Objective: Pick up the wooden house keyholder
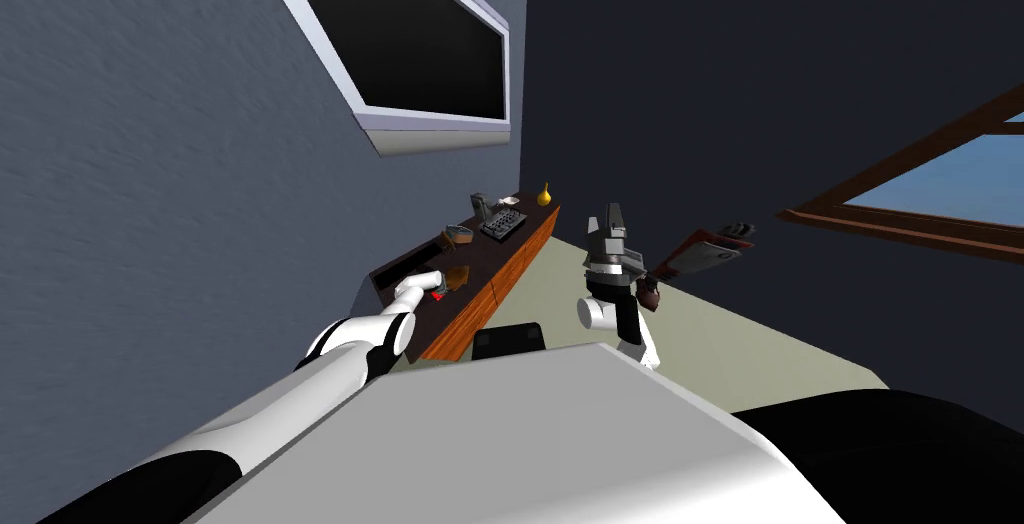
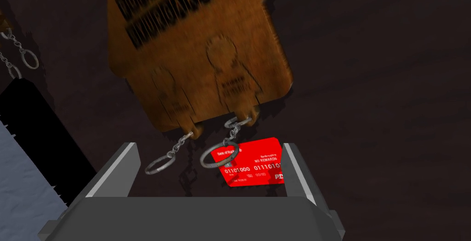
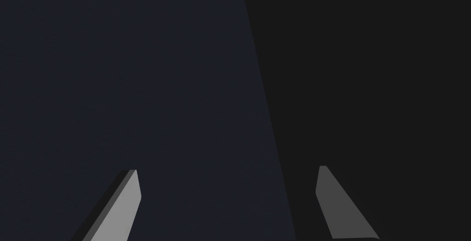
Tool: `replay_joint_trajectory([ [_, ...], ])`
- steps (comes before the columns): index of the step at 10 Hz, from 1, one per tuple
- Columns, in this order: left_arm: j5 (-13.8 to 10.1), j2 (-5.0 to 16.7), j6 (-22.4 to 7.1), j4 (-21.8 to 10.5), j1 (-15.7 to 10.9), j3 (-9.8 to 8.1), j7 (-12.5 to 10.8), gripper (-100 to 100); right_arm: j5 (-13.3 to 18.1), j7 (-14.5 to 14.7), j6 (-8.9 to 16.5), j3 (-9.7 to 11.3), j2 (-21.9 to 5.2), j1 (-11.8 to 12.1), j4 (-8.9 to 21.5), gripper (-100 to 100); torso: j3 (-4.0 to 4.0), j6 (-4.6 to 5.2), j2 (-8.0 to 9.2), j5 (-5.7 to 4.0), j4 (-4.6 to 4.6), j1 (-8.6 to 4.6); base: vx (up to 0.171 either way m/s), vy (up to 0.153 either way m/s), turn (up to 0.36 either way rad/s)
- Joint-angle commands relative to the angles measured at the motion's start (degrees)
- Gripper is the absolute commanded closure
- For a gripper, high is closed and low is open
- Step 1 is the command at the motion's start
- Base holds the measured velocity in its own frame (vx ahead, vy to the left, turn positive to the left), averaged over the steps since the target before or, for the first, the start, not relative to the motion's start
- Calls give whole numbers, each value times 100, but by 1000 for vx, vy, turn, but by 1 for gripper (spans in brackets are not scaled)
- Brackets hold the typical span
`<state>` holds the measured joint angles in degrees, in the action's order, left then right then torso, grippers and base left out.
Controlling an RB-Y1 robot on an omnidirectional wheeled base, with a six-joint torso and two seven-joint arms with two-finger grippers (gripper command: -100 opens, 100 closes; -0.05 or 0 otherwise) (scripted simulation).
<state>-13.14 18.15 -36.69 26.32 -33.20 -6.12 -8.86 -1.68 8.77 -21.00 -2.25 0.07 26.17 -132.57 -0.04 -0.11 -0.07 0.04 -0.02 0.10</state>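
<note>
The wooden house keyholder [image 2: 198,54] lies flat on the dark top of a sideboard [image 2: 391,91], with dark lettering on it and two chains ending in metal rings [image 2: 220,154]. My left gripper [image 2: 209,160] is open just short of the keyholder's lower edge. The rings and part of a red card [image 2: 250,162] lie between its fingers. In the head view the keyholder [image 1: 458,276] is a small brown shape just beyond my left gripper [image 1: 440,288]. My right gripper [image 1: 612,216] is raised over the floor, away from the sideboard, its fingertips [image 3: 133,178] wide apart with nothing between them.
The long sideboard [image 1: 500,278] runs along the grey wall with an orange-brown front. Farther along its top stand a small basket [image 1: 459,237], a dark keyboard-like thing [image 1: 503,223] and a yellow vase [image 1: 545,193]. Another chain with a ring [image 2: 28,59] lies beside the keyholder.
</note>
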Motion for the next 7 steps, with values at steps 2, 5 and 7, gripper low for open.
replay_joint_trajectory([
  [2, 309, 108, 14, 104, 206, -285, -447, -100, 0, 0, 0, 0, 0, -1, 0, 0, 7, 1, 12, 2, 3, 11, -83, 64, -420],
  [5, 301, 92, -5, 146, 216, -264, -463, 100, 0, 0, 0, -1, 0, 1, 0, 0, 2, -6, 2, 1, 1, 5, -33, 24, -79],
  [7, 301, 87, -11, 142, 219, -261, -457, 100, 0, 0, 0, -1, 0, 2, 0, 0, -6, -8, -14, -2, 0, -1, -3, 0, -3],
])
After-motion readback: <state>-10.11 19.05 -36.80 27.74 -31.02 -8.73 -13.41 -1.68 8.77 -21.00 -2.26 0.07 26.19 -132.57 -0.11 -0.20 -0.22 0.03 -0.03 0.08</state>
